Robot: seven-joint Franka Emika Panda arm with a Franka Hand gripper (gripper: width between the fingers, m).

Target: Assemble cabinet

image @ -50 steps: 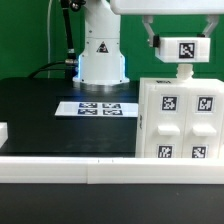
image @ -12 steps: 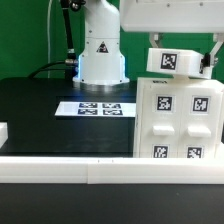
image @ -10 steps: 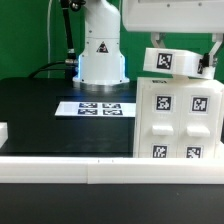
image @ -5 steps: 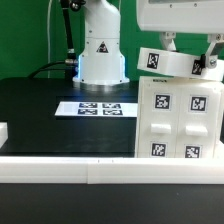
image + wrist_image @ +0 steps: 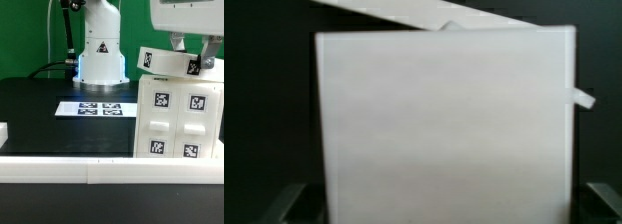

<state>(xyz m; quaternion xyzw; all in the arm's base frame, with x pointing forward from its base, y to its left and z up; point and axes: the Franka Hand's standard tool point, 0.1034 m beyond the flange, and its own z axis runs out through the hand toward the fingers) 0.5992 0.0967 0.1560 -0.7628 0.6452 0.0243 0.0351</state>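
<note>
I've got the top panel (image 5: 165,63) pinched in my claw (image 5: 194,62), tilted over the cabinet (image 5: 178,120) at the exterior view's right; seating remains.

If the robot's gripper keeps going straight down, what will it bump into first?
Probably the cabinet underneath the white tagged panel held in the gripper. The wrist view shows a white surface filling the view; its depth is unclear.
</note>
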